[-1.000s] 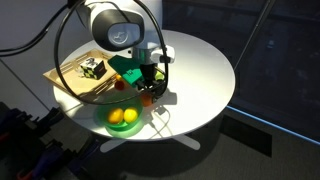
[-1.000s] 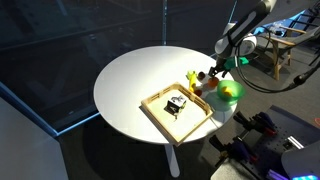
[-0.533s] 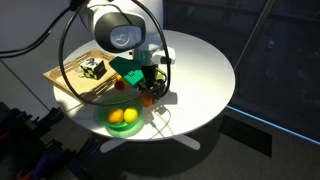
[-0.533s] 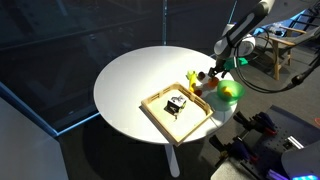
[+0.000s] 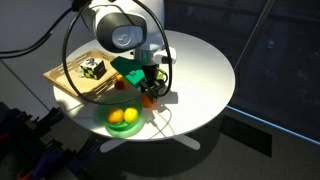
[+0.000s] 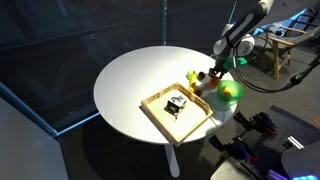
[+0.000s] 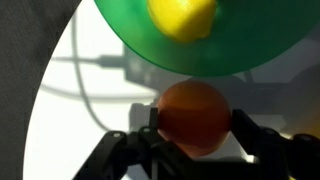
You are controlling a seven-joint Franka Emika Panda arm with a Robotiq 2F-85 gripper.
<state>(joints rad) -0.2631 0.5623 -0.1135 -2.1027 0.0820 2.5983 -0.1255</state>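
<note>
In the wrist view an orange fruit [image 7: 195, 115] sits on the white table between my gripper's [image 7: 197, 122] two dark fingers. Both pads press against its sides, so the gripper is shut on it. Just beyond the fruit is a green bowl [image 7: 125, 48] holding a yellow lemon [image 7: 185, 15]. In both exterior views the gripper [image 5: 148, 92] [image 6: 212, 73] points down at the table beside the green bowl [image 5: 102, 122] [image 6: 240, 94], which stands near the table edge.
A shallow wooden tray [image 5: 62, 78] [image 6: 160, 118] with a small dark object lies on the round white table [image 5: 205, 70] [image 6: 135, 80]. A yellow item [image 6: 193, 78] and a red item [image 5: 120, 85] sit close to the gripper. Cables hang from the arm.
The jaws have closed in from wide open onto the orange fruit. The arm itself has hardly moved.
</note>
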